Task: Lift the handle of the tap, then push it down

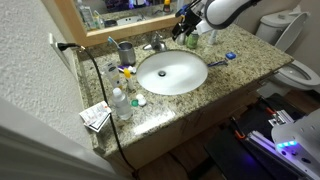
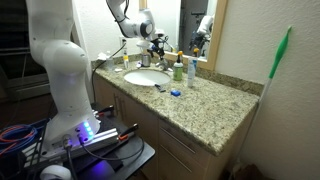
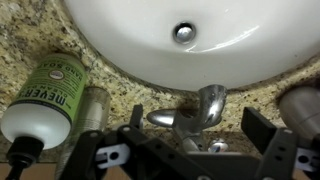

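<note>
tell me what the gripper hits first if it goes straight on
Probably the handle of the tap, lying right ahead between the fingers of the open gripper, though depth is unclear.

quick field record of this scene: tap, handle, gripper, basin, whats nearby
tap: chrome tap at the basin's rim, spout toward the bowl
handle: silver handle, not gripped
gripper: gripper open, over the tap
basin: white basin set in a granite counter
nearby: green-label bottle beside the tap
</note>
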{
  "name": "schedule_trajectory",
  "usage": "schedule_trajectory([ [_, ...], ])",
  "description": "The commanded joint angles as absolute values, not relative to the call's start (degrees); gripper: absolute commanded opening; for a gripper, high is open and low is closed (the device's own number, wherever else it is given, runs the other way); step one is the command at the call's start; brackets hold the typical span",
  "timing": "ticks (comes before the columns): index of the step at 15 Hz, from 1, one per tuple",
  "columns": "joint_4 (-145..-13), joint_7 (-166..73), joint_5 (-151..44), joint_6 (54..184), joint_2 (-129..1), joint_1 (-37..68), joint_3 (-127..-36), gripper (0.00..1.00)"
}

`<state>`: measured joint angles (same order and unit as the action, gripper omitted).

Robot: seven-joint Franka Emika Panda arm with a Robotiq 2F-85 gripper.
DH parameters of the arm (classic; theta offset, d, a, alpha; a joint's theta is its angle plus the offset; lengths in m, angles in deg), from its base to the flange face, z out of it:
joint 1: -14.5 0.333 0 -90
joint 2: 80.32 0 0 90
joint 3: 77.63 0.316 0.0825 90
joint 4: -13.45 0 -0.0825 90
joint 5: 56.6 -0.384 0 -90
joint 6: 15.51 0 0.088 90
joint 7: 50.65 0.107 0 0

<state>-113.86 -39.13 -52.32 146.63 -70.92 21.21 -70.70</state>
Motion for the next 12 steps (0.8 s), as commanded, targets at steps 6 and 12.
schedule_trajectory([
  [6,-107.7,-45.7,-63.6,162.4,-60.6,20.0,-65.2,1.00],
  [12,-103.5,-42.4,-62.1,161.1,-56.7,23.4,-69.0,1.00],
])
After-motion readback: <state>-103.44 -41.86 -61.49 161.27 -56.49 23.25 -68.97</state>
